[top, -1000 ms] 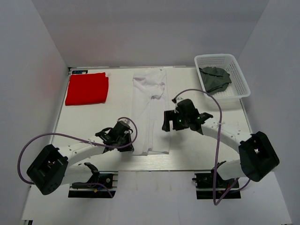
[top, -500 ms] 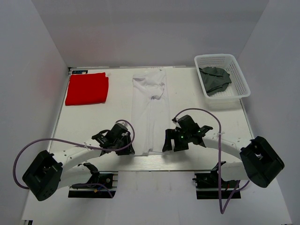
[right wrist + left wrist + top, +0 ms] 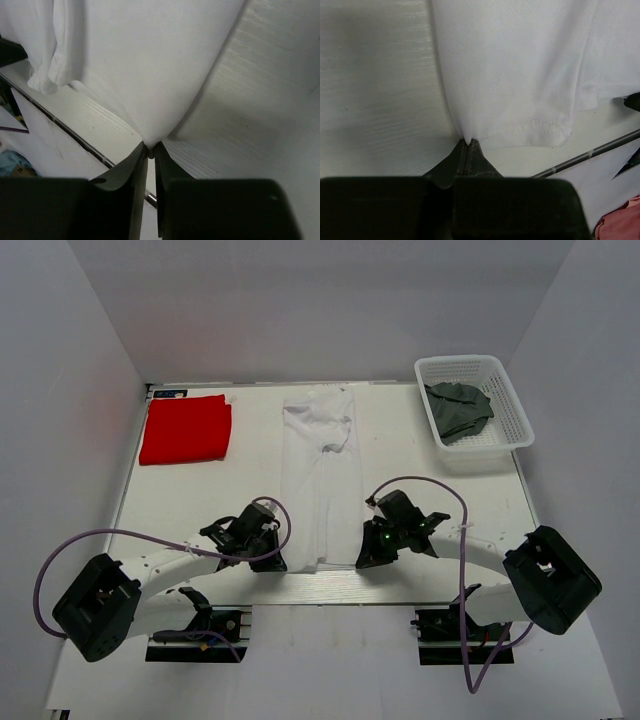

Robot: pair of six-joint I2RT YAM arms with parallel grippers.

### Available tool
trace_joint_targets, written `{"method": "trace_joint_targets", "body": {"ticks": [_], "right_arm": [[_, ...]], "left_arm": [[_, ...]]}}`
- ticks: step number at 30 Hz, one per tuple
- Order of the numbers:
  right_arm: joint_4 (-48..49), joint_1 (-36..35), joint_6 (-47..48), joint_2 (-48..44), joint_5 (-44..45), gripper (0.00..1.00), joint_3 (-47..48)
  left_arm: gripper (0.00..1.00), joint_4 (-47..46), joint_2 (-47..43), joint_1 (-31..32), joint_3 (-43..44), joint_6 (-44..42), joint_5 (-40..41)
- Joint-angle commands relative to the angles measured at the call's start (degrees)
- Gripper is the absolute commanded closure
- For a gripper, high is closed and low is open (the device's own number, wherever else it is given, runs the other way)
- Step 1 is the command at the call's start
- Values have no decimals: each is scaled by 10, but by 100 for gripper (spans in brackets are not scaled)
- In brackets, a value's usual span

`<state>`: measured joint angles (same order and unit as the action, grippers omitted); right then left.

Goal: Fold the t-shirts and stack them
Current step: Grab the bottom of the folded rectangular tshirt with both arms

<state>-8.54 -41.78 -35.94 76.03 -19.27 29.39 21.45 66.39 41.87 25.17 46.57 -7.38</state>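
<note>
A white t-shirt (image 3: 320, 470) lies folded into a long strip down the middle of the table, its hem toward me. My left gripper (image 3: 278, 562) is shut on the hem's left corner; in the left wrist view the white t-shirt (image 3: 520, 75) is pinched between the fingertips of the left gripper (image 3: 468, 142). My right gripper (image 3: 362, 560) is shut on the hem's right corner, where the white t-shirt (image 3: 150, 65) is drawn into a point at the right gripper (image 3: 150, 146). A folded red t-shirt (image 3: 186, 428) lies at the back left. A dark grey-green t-shirt (image 3: 458, 409) sits crumpled in the basket.
The white lattice basket (image 3: 505, 390) stands at the back right corner. The table's near edge, a metal rail (image 3: 330, 585), runs just on my side of both grippers. White walls close in the table on three sides.
The right gripper moved down toward the near hem of the white t-shirt and went from open to shut on its right corner. The right arm travelled farthest, from mid-table.
</note>
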Motion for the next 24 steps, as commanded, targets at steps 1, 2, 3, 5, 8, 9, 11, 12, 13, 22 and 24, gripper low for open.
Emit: {"method": "trace_joint_targets", "body": {"ticks": [1,2,3,5,8,9,11,12,13,22,24], "right_arm": [[31,-4,6,1,-6,88,4],[37,-4,14,0,11,94,5],[38,-4,17,-2,16,96,8],[41,-4,22,-4,33,100,15],[53,-4,33,-16,41,100,25],[53,-4,42,-23,43,100,33],[64,-2,49,-25,53,100,41],[69,-1,53,-26,61,100,53],[69,-1,54,-27,70,100,58],[44,18,58,20,186,100,161],[51,25,58,36,190,100,190]], "left_arm": [[100,16,8,3,-13,-25,-5],[100,4,2,3,-13,-25,-5],[100,3,2,3,-7,-31,-12],[100,3,-3,3,7,-43,-12],[100,24,-23,3,31,-43,24],[100,30,-30,3,37,-43,31],[100,35,-42,-3,54,-43,47],[100,35,-42,-3,62,-48,53],[100,35,-42,-3,83,-48,74],[100,55,99,-19,266,-59,234],[100,55,123,-26,290,-71,242]]}}
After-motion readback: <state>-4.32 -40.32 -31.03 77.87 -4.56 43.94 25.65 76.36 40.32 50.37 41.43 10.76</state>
